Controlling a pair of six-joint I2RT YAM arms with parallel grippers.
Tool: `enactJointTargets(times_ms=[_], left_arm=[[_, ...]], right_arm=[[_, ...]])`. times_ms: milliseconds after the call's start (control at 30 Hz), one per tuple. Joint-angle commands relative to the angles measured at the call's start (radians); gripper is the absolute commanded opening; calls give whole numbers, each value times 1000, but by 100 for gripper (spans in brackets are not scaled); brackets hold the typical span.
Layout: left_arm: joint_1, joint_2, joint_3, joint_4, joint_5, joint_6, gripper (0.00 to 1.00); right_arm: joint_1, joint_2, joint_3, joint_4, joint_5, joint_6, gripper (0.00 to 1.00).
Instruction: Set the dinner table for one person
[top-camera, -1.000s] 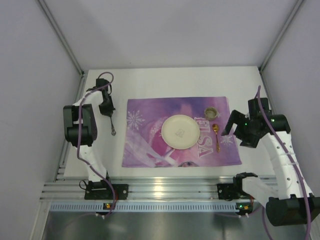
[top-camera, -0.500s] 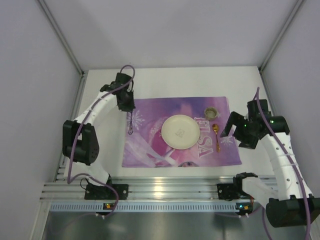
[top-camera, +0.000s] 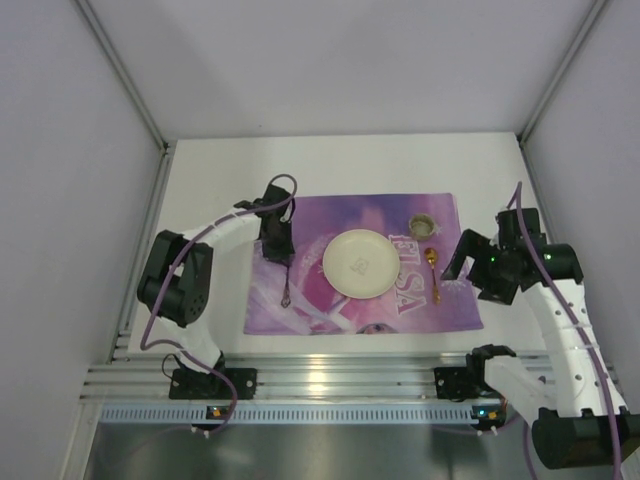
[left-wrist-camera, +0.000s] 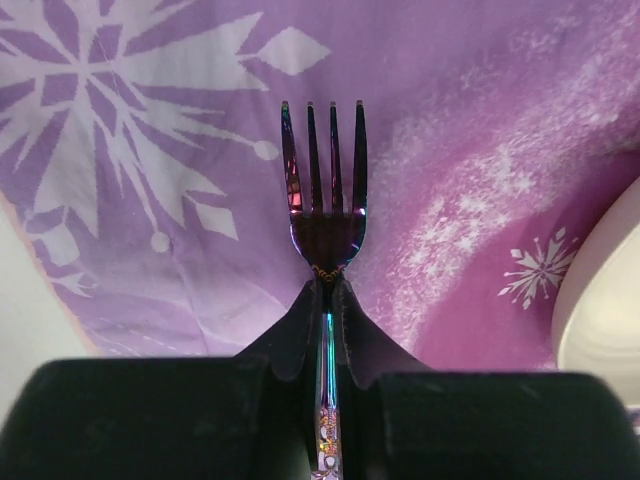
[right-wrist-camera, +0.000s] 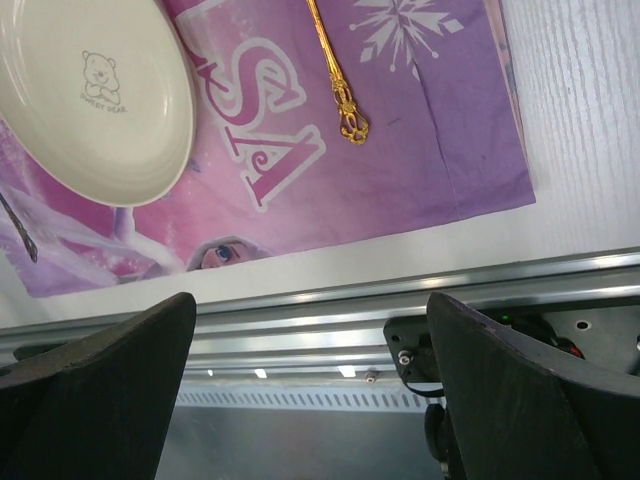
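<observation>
My left gripper (top-camera: 283, 262) is shut on an iridescent fork (top-camera: 287, 285), held over the left part of the purple placemat (top-camera: 300, 305), left of the cream plate (top-camera: 360, 263). In the left wrist view the fork's tines (left-wrist-camera: 323, 170) point away from the closed fingers (left-wrist-camera: 295, 335). The plate sits at the placemat's middle. A gold spoon (top-camera: 433, 272) lies right of the plate and a small cup (top-camera: 423, 223) stands at the far right. My right gripper (top-camera: 462, 255) is open and empty, raised over the placemat's right edge. The white dinner table (top-camera: 350, 160) lies under everything.
The ribbed aluminium rail (top-camera: 330, 380) runs along the near edge, with both arm bases on it. It shows in the right wrist view (right-wrist-camera: 330, 310) below the placemat. Walls enclose the table on three sides.
My left arm has swung right and nearer with the fork, from the table's left side to over the placemat beside the plate. The right gripper has barely shifted.
</observation>
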Motion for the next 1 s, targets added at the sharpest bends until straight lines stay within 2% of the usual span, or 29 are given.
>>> enactJointTargets(times_ms=[0, 100, 133, 200, 267, 367, 500, 533, 567, 600, 633, 667, 700, 733, 767, 800, 833, 900, 967], left_arm=[[-16, -24, 1, 89, -33, -36, 0], [-19, -36, -5, 87, -55, -48, 20], [-21, -46, -11, 89, -53, -50, 39], [-24, -72, -13, 87, -87, -51, 53], [-24, -95, -2, 74, -98, -44, 61], [-22, -156, 35, 32, -156, 5, 65], [-19, -311, 31, 60, -303, 131, 70], [-19, -351, -17, 92, -391, 159, 70], [-19, -447, -54, 131, -441, 186, 70], [-13, -499, -101, 270, -461, 264, 71], [-13, -551, -238, 361, -479, 310, 71], [-9, -676, -322, 483, -495, 403, 73], [-7, -729, -410, 706, -521, 439, 79], [-5, -788, -584, 842, -554, 470, 93], [-2, -831, -668, 956, -596, 496, 98], [17, -896, -745, 1057, -593, 548, 98], [37, -908, -834, 1150, -579, 538, 98], [127, -886, -858, 1143, -503, 468, 98], [166, -840, -890, 1187, -477, 469, 97]], right_arm=[[11, -29, -7, -6, 9, -16, 100], [12, -37, -19, -9, 9, -16, 100], [12, -40, -24, -9, 6, -16, 100], [12, -40, -27, -9, 6, -17, 100], [12, -40, -25, -7, 5, -20, 100], [12, -40, -8, -3, -6, -33, 100], [12, -58, 56, 23, -58, -56, 100], [12, -77, 70, 35, -93, -65, 100], [12, -92, 99, 48, -110, -70, 100], [12, -106, 111, 75, -127, -71, 100], [14, -121, 122, 88, -138, -71, 100], [12, -149, 139, 107, -144, -67, 100], [14, -161, 144, 118, -140, -60, 100], [12, -191, 145, 129, -140, -48, 100], [12, -204, 142, 141, -146, -45, 100], [12, -218, 141, 161, -147, -43, 100], [14, -236, 141, 164, -146, -37, 100], [12, -255, 125, 178, -137, -30, 100], [20, -267, 113, 183, -121, -24, 100]])
